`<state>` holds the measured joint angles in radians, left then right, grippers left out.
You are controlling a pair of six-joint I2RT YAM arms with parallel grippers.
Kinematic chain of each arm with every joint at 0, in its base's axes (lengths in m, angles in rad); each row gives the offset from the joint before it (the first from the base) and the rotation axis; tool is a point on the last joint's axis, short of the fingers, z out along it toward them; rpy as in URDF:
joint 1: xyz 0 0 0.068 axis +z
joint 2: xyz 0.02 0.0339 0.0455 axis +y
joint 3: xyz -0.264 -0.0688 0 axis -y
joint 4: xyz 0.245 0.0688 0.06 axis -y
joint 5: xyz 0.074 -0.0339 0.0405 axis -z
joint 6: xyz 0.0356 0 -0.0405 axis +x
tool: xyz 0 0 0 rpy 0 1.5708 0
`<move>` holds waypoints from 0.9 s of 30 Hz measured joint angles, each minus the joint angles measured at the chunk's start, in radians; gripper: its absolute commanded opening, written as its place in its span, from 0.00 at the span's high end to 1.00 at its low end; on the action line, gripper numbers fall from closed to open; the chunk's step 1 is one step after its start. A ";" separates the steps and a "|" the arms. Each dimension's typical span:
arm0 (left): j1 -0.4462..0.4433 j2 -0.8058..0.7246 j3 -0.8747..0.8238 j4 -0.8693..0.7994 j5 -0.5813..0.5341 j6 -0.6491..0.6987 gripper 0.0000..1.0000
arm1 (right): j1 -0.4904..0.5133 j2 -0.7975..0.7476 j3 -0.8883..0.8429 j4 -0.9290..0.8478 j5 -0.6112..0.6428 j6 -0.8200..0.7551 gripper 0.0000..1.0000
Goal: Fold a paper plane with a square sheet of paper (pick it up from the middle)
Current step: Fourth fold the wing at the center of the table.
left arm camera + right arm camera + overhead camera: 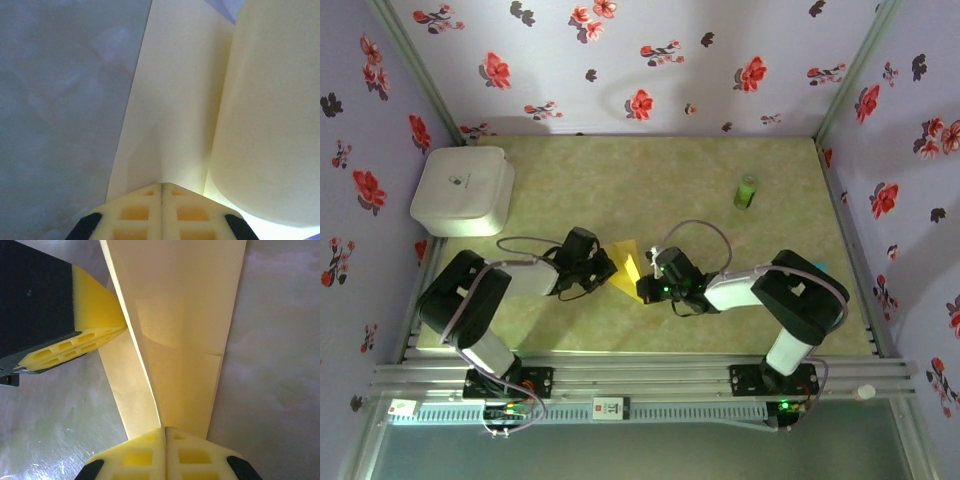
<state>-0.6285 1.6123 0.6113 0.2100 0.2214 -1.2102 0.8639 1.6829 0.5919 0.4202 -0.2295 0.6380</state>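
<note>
- At table centre, between the two wrists, the yellow sheet (628, 264) is sitting partly folded, no longer a flat square. Not a finished plane yet.
- In the right wrist view it is showing stacked layers and a long crease running away from the fingers. It looks to be raised at least partly off the table (620, 180), but contact underneath is hard to tell.
- In the left wrist view one flap is curling up in a soft roll on the right side rather than lying flat.
- Left gripper (601, 268) is clenching on the sheet's left edge, fingers pressed together with paper coming out of the tip.
- Right gripper (165, 429) is also clamping the sheet, jaws closed on the folded end nearest it.
- Both are pinching the same thin sheet from opposite sides, close to each other.
- Risk: if the arms are pulling apart, the paper is likely tearing at a pinch point or slipping out of one grip.
- Risk: the rolled flap is likely getting pressed down skewed, giving an off-centre crease and a lopsided plane.
- Risk: pushing the wrists together is likely buckling the sheet, or the fingers could be bumping each other.
- White box (463, 190) and green cylinder (747, 190) are sitting well apart from the work, so they are not a collision concern.
</note>
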 measured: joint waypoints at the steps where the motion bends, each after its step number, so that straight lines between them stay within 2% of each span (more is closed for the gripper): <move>1: -0.001 -0.005 -0.004 -0.001 -0.005 -0.004 1.00 | 0.000 0.001 0.002 0.000 -0.001 0.002 0.93; 27: -0.019 -0.048 -0.039 -0.010 -0.064 -0.049 1.00 | 0.000 0.006 0.008 -0.002 -0.040 0.080 0.92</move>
<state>-0.6479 1.5642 0.5728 0.2005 0.1577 -1.2594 0.8639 1.6890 0.5999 0.4183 -0.2691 0.7181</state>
